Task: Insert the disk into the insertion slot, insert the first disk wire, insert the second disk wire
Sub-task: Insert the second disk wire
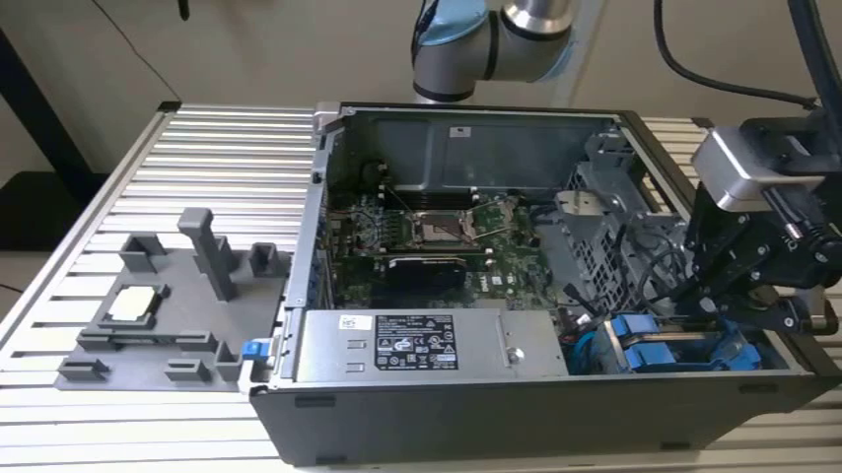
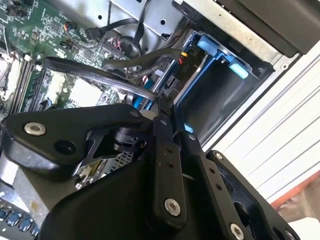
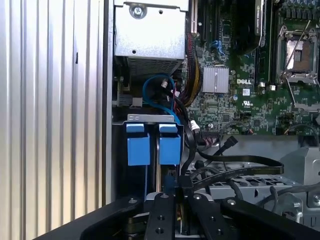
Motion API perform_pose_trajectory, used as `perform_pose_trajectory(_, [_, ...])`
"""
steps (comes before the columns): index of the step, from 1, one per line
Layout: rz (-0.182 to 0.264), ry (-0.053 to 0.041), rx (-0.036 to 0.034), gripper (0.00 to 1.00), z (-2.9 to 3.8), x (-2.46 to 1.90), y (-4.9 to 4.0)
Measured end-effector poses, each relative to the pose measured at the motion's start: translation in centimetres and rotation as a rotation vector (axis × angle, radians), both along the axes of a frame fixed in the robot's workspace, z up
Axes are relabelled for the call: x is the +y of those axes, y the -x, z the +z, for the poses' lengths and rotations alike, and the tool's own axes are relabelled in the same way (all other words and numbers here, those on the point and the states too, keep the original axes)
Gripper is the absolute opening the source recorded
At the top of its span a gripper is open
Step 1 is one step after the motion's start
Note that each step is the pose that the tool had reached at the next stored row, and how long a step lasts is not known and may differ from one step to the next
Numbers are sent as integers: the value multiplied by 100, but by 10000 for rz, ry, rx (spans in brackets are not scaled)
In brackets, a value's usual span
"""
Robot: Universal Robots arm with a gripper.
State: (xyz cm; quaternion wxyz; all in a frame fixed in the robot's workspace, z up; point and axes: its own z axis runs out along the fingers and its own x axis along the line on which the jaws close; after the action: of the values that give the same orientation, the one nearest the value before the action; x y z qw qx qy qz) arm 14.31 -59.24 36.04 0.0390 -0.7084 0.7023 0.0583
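The tool (image 3: 181,186) points downward, fingertips pinched together.

From my remote seat I see a ribbed silver aluminium-slat table (image 1: 197,148) spanning the scene, its grooves running toward the exterior view's left and right. Behind it, at the far side, stands a plain beige wall (image 1: 263,49), evenly lit. A dark slanted pole (image 1: 39,108) leans at the far left, beside a black base (image 1: 39,207) on the floor.

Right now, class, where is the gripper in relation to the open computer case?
In the exterior view the gripper hangs at the case's right end, beside the blue disk carriers in the near right corner, among black cables.
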Motion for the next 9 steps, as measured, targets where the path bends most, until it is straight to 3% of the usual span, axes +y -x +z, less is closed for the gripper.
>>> perform_pose_trajectory(7, [-77,-26,-5,16,-12,-14,-2])
perform_pose_trajectory(8, [-77,-33,-41,16,-15,-14,-2])
perform_pose_trajectory(9, [-76,-40,-122,16,-20,-14,-2])
